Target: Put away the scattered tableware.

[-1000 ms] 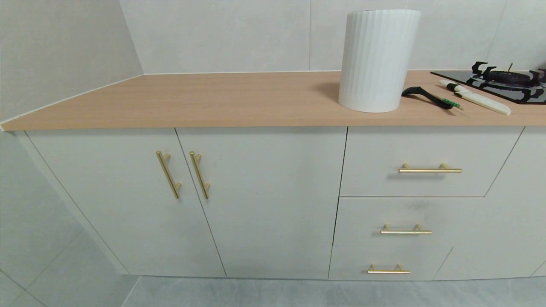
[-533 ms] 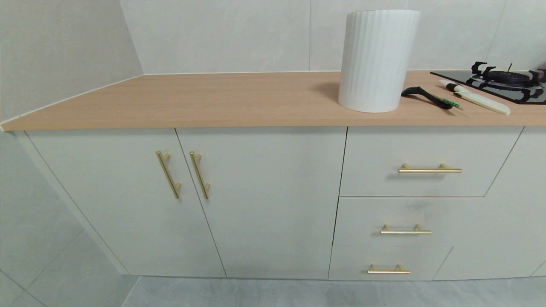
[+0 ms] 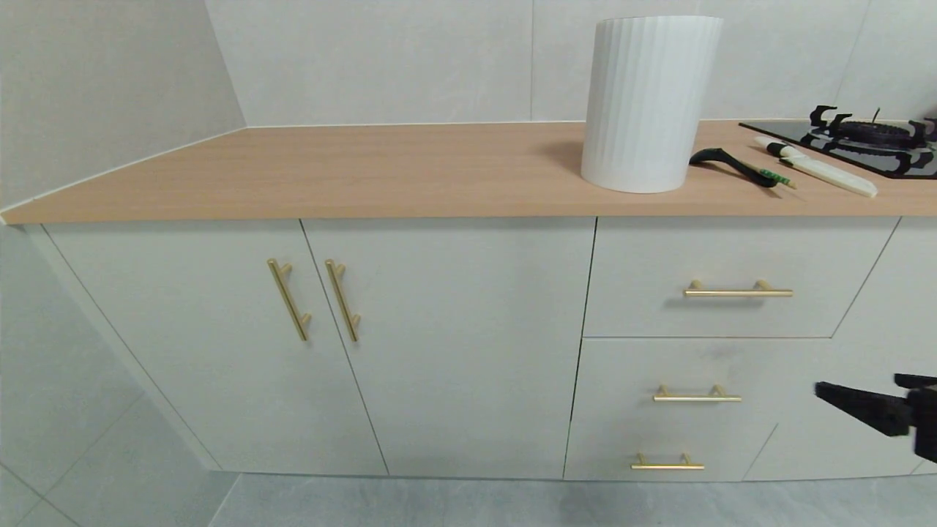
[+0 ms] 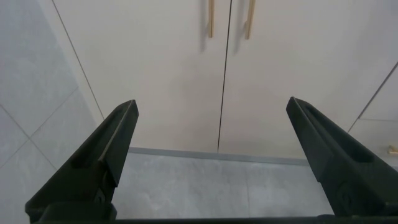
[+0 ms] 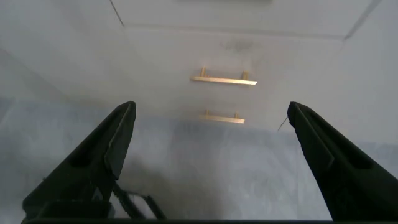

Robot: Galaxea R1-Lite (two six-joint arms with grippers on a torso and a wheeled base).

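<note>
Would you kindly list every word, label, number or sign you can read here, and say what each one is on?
None can be read. The white ribbed container, cabinet fronts and countertop bear no print.
The green marks on the thin stick are too small to tell.

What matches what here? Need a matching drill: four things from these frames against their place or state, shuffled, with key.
Things:
1. white ribbed container
2. black-handled utensil
3. long white utensil
4. right gripper

Place or state:
A. low, facing the drawers, jaws open
B. lying beside the hob
C. standing upright on the countertop
D. lying just right of the container

Pairs: 1-C, 2-D, 3-B, 4-A
</note>
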